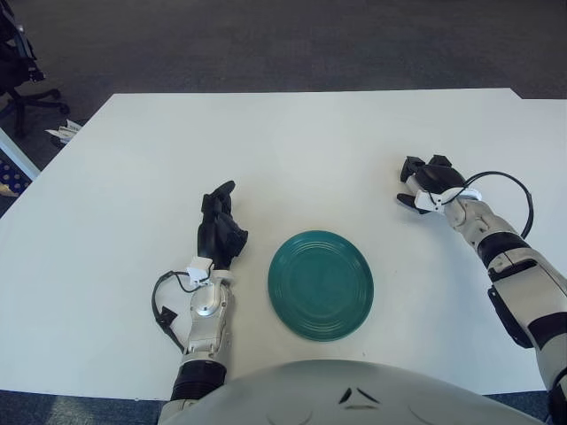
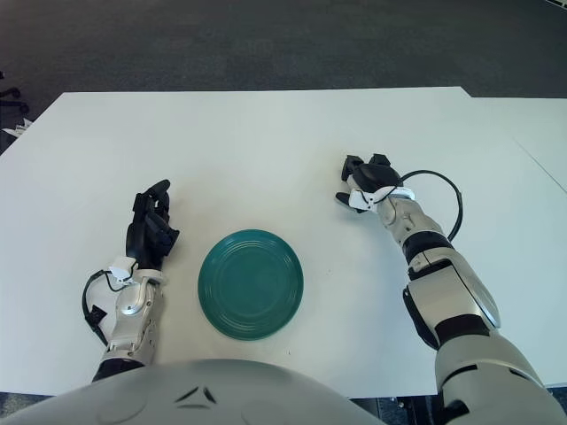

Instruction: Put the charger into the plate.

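Big white bench (image 1: 292, 150) takes up most of the room here, with dark carpet past its far edge and an office chair (image 1: 19, 62) off in the far left corner. A round teal plate (image 1: 320, 284) sits near the front edge, nothing in it. The left hand (image 1: 220, 228) shows just left of the plate, fingers loosely spread and pointing away from the robot, holding nothing. The right hand (image 1: 429, 181) is well off to the plate's right and farther back, fingers curled down around something small and white, presumably the charger (image 2: 358, 200) (barely peeks out, so I can't tell much about it).
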Tool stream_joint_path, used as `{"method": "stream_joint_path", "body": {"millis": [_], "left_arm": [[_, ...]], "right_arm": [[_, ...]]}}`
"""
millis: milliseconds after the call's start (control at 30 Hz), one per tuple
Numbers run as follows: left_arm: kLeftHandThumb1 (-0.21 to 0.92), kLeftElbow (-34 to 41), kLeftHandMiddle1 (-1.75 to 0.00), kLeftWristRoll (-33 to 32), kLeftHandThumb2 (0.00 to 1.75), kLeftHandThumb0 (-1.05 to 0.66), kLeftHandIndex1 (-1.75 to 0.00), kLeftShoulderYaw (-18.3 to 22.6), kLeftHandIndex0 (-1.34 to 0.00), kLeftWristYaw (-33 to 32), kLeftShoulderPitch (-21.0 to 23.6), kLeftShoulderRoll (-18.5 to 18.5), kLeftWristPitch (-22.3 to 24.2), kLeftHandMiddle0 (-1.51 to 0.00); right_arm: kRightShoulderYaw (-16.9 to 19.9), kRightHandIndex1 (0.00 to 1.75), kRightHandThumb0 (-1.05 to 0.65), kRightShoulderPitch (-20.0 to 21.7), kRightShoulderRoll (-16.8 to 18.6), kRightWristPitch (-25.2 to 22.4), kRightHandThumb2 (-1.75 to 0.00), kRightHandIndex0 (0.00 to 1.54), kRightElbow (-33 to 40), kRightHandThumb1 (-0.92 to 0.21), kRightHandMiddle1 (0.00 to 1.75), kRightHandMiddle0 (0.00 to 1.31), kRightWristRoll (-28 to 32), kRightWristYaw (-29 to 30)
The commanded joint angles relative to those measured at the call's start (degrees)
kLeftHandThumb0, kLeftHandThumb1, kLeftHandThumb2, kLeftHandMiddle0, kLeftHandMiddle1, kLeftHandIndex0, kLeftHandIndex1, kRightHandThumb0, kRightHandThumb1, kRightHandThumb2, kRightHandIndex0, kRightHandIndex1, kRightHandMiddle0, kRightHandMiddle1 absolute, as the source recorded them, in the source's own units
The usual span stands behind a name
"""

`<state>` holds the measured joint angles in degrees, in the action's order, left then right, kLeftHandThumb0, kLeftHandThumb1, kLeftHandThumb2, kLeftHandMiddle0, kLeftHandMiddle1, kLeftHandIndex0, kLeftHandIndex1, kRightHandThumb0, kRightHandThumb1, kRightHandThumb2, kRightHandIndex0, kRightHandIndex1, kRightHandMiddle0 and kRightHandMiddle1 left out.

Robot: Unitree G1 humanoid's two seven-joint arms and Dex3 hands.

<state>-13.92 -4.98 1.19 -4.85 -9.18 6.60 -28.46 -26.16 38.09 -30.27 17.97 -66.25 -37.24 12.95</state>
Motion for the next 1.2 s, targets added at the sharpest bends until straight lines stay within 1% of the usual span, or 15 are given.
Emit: {"method": "stream_joint_path", "body": {"millis": [0, 300, 500, 667, 767, 833, 1000, 1167], "left_arm": [[0.92, -2.56, -0.01, 0.28, 1.07, -1.05, -1.02, 0.51, -0.20, -0.74, -1.72, 1.20, 1.73, -0.26], [0.92, -2.73, -0.01, -0.03, 1.08, -1.05, -1.01, 0.61, -0.21, -0.66, -1.69, 1.22, 1.57, -0.28], [0.92, -2.93, 0.00, 0.11, 1.09, -1.05, -1.00, 0.57, -0.22, -0.60, -1.65, 1.08, 1.67, -0.26], [0.92, -3.08, 0.00, 0.41, 1.09, -1.05, -1.01, 0.52, -0.23, -0.52, -1.65, 0.85, 1.73, -0.25], [0.92, -3.00, 0.00, 0.45, 1.09, -1.05, -1.01, 0.47, -0.23, -0.35, -1.77, 0.79, 1.72, -0.24], [0.92, -3.00, 0.00, 0.36, 1.09, -1.05, -1.01, 0.53, -0.23, -0.27, -1.79, 0.82, 1.70, -0.24], [0.92, -2.85, 0.00, 0.07, 1.09, -1.05, -1.01, 0.51, -0.20, -0.15, -1.89, 1.08, 1.71, -0.25], [0.92, -2.77, -0.01, 0.14, 1.09, -1.05, -1.00, 0.40, -0.19, -0.12, -1.92, 1.07, 2.07, -0.25]], "right_arm": [[-0.60, 1.75, -0.49, -3.59, 1.21, -0.20, -1.35, 1.22, -1.38, -0.29, 1.75, 0.64, 0.16, -2.04], [-0.18, 1.75, -0.50, -3.59, 0.73, 0.44, -1.38, 1.25, -0.45, -0.27, 1.75, 0.66, 0.56, -1.79], [0.58, 1.75, -0.49, -1.89, -0.03, -0.94, -1.34, 1.27, 1.31, -0.29, 1.75, 0.63, 0.76, -4.35], [0.89, 1.75, -0.47, -0.90, -0.71, -1.45, -1.30, 1.26, 2.84, -0.33, 1.75, 0.60, 0.31, -3.78], [1.20, 1.75, -0.47, 0.76, -1.60, -1.39, -1.29, 1.25, 4.18, -0.34, 1.75, 0.60, 0.31, -4.71], [1.46, 1.75, -0.47, 1.57, -2.27, -1.03, -1.28, 1.24, 5.72, -0.34, 1.75, 0.59, 0.30, -5.23], [1.99, 1.75, -0.48, 1.43, -4.42, 0.54, -1.31, 1.22, 13.33, -0.32, 1.75, 0.61, -0.57, -5.03], [3.37, 1.75, -0.50, -0.67, -7.04, 0.03, -1.38, 1.23, 25.15, -0.27, 1.75, 0.65, -0.79, -7.79]]}}
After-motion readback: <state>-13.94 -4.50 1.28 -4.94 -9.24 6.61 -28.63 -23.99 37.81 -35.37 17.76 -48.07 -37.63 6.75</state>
